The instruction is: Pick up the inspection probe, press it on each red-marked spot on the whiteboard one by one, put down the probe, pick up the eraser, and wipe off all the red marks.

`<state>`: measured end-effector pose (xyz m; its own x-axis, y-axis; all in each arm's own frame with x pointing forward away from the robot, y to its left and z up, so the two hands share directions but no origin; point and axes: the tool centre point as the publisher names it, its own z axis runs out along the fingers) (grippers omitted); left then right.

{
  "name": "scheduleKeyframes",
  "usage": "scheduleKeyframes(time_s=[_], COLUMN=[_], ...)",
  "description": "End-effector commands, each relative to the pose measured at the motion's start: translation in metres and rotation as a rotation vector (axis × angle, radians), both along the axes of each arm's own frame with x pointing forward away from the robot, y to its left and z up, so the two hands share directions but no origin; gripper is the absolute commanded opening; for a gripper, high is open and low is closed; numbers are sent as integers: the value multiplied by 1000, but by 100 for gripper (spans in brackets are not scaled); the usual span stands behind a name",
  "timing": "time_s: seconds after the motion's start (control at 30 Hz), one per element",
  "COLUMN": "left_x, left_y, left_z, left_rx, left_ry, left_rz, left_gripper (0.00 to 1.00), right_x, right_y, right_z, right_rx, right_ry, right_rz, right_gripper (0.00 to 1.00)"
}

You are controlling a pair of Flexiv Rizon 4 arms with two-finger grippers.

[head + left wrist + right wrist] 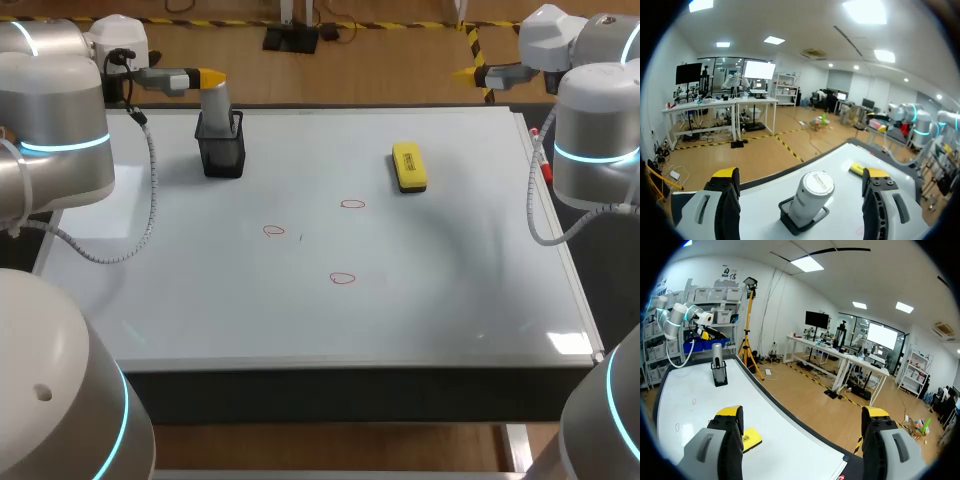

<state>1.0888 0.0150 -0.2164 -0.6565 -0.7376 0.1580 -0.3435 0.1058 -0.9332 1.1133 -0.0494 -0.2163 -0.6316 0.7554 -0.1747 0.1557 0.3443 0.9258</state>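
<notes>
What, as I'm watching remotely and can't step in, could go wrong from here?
1. The probe stands in its black holder, between the left gripper's open fingers; lifting it might drag or tip the holder.
2. The three red marks are small and faint, so presses could miss them.

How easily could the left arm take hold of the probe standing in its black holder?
Probably yes: the left gripper is open, the probe stands upright in its holder just ahead between the fingers, and nothing blocks the way.
</notes>
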Motion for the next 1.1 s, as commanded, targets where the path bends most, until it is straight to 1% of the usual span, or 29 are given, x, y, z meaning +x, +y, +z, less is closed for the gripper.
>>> scheduleKeyframes(time_s=[0.03,0.2,0.23,0.27,0.33,0.37,0.43,0.67,0.83,0.87,0.9,1.07,1.1], left_x=[1,-3,-4,-7,-7,-8,-10,-16,-17,-18,-18,-21,-22], left_y=[5,5,4,5,5,4,3,-7,-18,-20,-21,-25,-27], left_z=[0,-1,-1,-1,-1,-2,-2,-6,-9,-10,-10,-14,-16], left_rx=[-7,-21,-35,-89,-97,-114,-126,-164,-195,-208,-240,-304,-299], left_ry=[-25,-61,-73,-101,-104,-113,-123,-130,-145,-153,-161,-194,-191], left_rz=[-73,-207,-236,-315,-342,-376,-403,-579,-655,-669,-683,-720,-720], left_gripper=[100,100,100,100,100,100,100,100,100,100,100,100,100], right_x=[0,0,0,0,0,0,0,0,0,0,0,0,0], right_y=[0,0,0,0,0,0,0,0,0,0,0,0,0], right_z=[0,0,0,0,0,0,0,0,0,0,0,0,0], right_rx=[-1,-1,-1,-1,-1,-1,-1,-1,-1,-1,-1,-1,-1], right_ry=[2,2,2,2,2,2,2,2,2,2,2,2,2], right_rz=[0,0,0,0,0,0,0,0,0,0,0,0,0], right_gripper=[100,100,100,100,100,100,100,100,100,100,100,100,100])
